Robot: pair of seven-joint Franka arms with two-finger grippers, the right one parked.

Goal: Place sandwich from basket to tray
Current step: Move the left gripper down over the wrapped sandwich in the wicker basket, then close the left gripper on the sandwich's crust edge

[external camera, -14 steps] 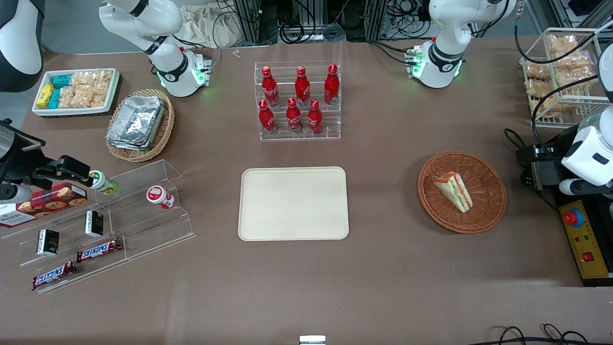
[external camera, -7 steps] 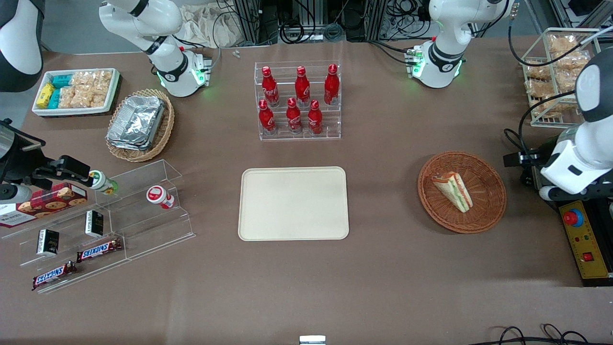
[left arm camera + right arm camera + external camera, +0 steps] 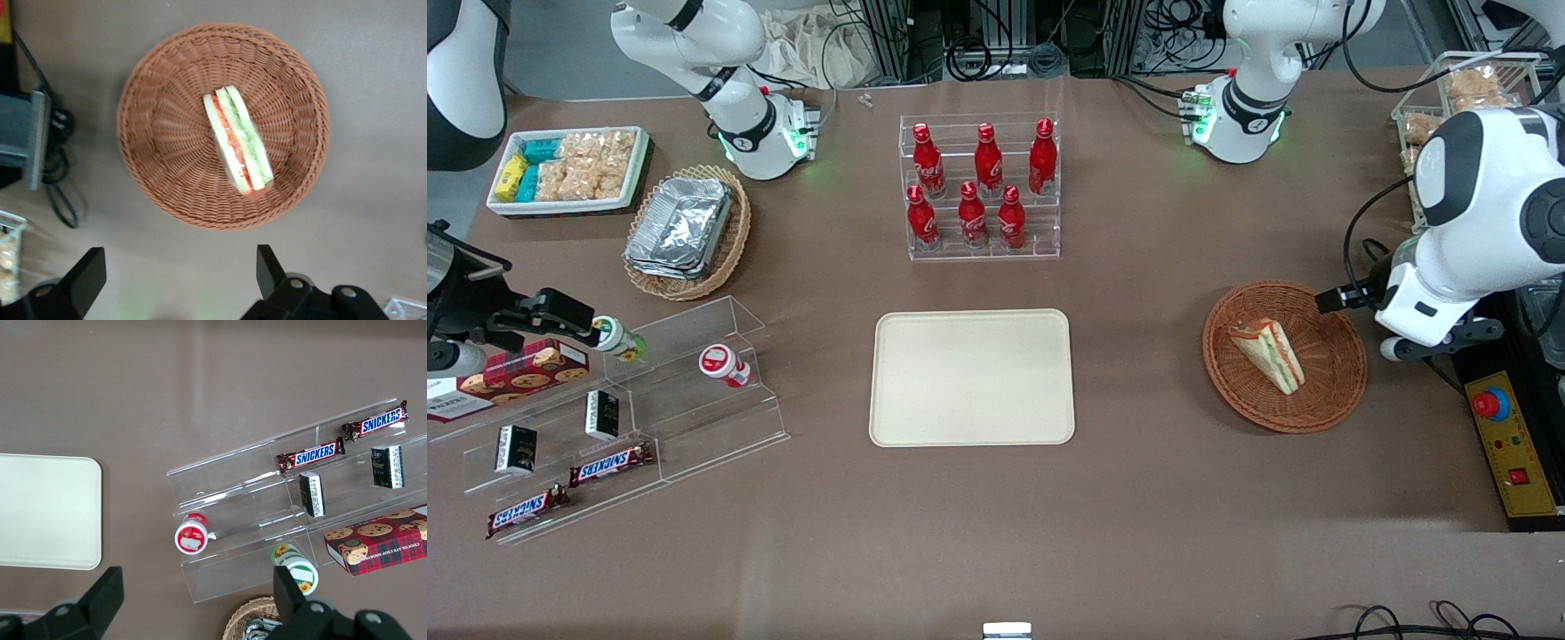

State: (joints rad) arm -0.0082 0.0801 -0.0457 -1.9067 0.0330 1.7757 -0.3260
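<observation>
The sandwich (image 3: 1267,354) (image 3: 238,148), a pale bread wedge with red, orange and green layers, lies in the reddish-brown wicker basket (image 3: 1325,391) (image 3: 167,133). My gripper (image 3: 179,257) is open, with its two black fingers wide apart and nothing between them. It hangs high over bare table just off the basket's rim, toward the working arm's end. In the front view its white wrist (image 3: 1427,298) hovers beside the basket. The cream tray (image 3: 971,377) (image 3: 47,510) lies bare at the table's middle, well apart from the basket.
A rack of red bottles (image 3: 980,187) stands farther from the camera than the tray. A yellow control box (image 3: 1507,444) with a red button and a wire rack of snacks (image 3: 1467,116) sit at the working arm's end. Acrylic snack shelves (image 3: 623,400) occupy the parked arm's end.
The working arm has swung in from the table's end toward the basket; its wrist now hangs at the basket's rim. Sandwich, basket and tray have not moved.
</observation>
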